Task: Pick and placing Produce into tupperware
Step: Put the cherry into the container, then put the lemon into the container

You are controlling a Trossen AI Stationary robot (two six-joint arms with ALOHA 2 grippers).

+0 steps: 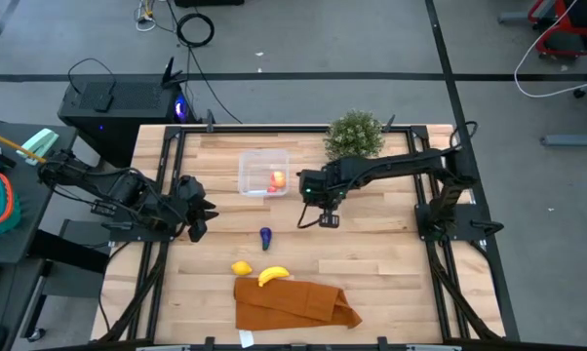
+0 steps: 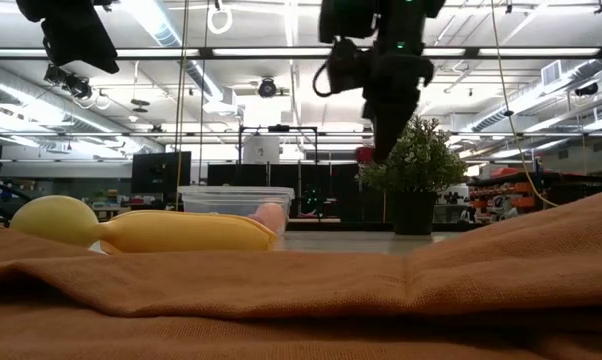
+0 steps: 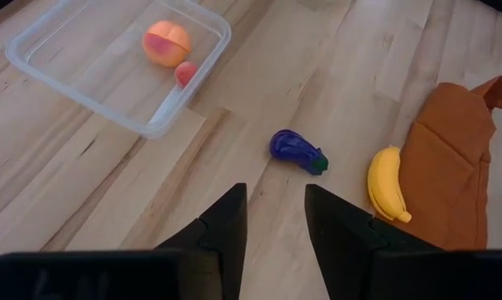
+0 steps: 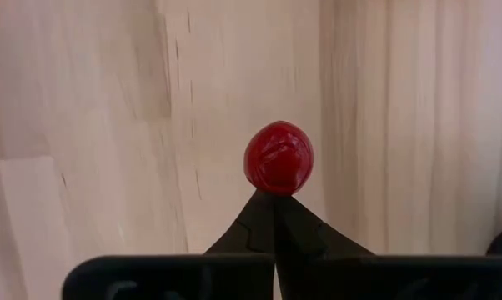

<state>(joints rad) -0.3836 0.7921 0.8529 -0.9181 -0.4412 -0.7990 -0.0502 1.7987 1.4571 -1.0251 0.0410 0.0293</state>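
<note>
My right jaws [image 4: 273, 200] pinch a small red piece [image 4: 278, 157] by the very tips, above bare worktop [image 1: 391, 244] beside the tupperware [image 1: 263, 172]. Risk: so thin a hold may let it slip free. This wrist view and the low view show it. Farther off, my left jaws [image 3: 273, 218] stand spread near the eggplant [image 3: 298, 151].
</note>
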